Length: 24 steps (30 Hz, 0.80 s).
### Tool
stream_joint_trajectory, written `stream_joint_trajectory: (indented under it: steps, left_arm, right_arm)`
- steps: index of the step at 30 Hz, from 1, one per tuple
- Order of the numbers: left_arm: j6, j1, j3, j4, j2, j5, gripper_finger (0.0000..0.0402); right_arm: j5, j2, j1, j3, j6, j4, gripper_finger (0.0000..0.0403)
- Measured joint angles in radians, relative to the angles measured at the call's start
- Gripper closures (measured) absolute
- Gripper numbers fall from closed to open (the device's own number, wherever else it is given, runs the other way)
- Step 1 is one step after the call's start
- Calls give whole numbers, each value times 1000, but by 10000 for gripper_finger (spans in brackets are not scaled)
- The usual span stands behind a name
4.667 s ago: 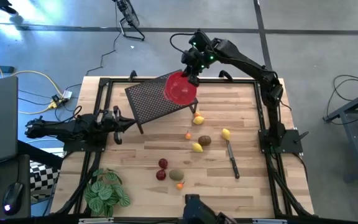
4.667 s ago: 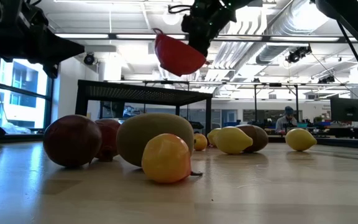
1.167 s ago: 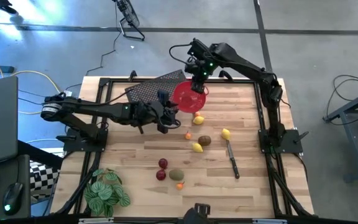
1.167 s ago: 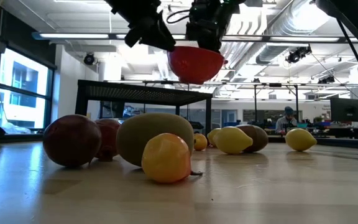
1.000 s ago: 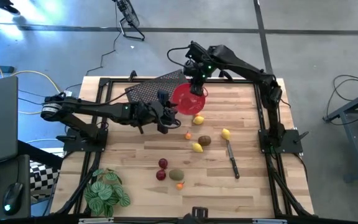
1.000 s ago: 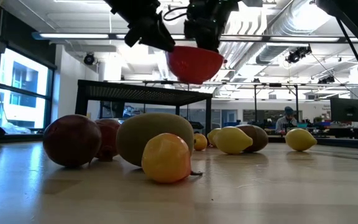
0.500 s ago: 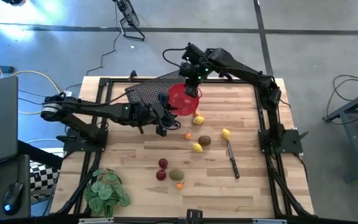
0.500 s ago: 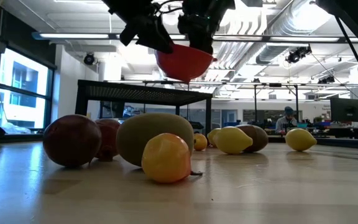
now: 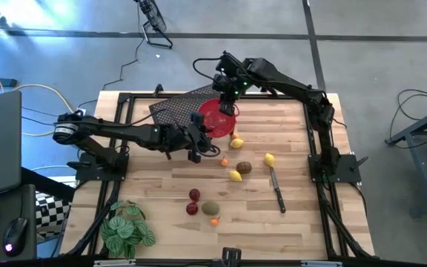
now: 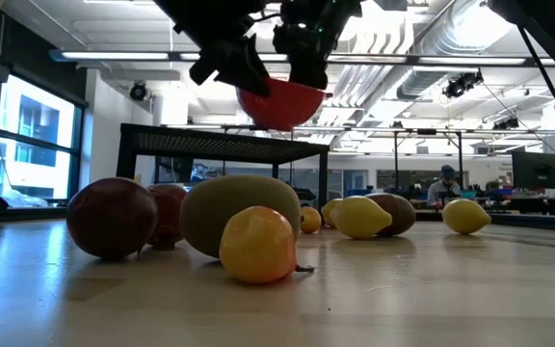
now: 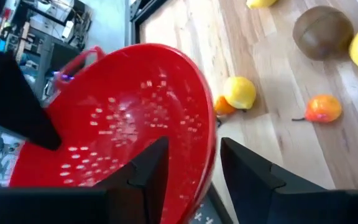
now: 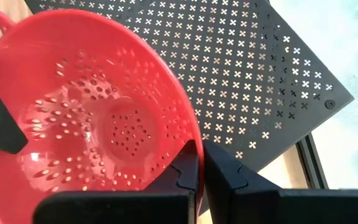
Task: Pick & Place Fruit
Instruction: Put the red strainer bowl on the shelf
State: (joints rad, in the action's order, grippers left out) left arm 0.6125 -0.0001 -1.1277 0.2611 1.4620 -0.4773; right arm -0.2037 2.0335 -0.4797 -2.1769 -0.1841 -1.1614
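Note:
The red mesh bowl (image 9: pixel 215 120) hangs in the air over the table's far middle, next to the black perforated stand (image 9: pixel 184 111). My right gripper (image 9: pixel 228 108) is shut on its far rim. My left gripper (image 9: pixel 204 133) is open at the bowl's near-left rim, one finger (image 11: pixel 146 171) inside the bowl (image 11: pixel 117 118) and one finger (image 11: pixel 244 169) outside. Fruit lies on the wood: yellow pieces (image 9: pixel 236 143) (image 9: pixel 235 176) (image 9: pixel 270 159), a brown oval (image 9: pixel 244 167), dark red balls (image 9: pixel 193 195), an olive oval (image 9: pixel 210 208), and tiny orange ones (image 9: pixel 224 161). My right gripper pinches the bowl's rim (image 12: pixel 191 134), one finger inside and one outside, coming from above. The bowl (image 10: pixel 282 104) is lifted clear of the table and hangs below the fingers, mouth up. My left gripper straddles the rim (image 11: pixel 211 140); I cannot tell whether it touches.
A knife (image 9: pixel 277 190) lies toward the right edge. A green leafy plant (image 9: pixel 127 228) sits at the near left corner. The black stand (image 12: pixel 247 81) is right beside the bowl. Black frame rails run along the table's (image 9: pixel 302 222) left and right sides.
My right gripper has carried the bowl a short way toward the table's left, toward my left gripper. The bowl's near-left rim now lies between my left gripper's fingers, where a second ago it was beside them.

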Motion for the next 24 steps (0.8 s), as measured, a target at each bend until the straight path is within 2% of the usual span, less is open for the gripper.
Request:
stream_joint_trajectory:
  steps: [11,24]
  left_arm:
    - [12,-1,0,6,2,18,368]
    - [12,-1,1,5,2,6,377]
  right_arm:
    - [-4,0,0,-2,-6,17,399]
    - [-5,-1,0,-2,-30,31,396]
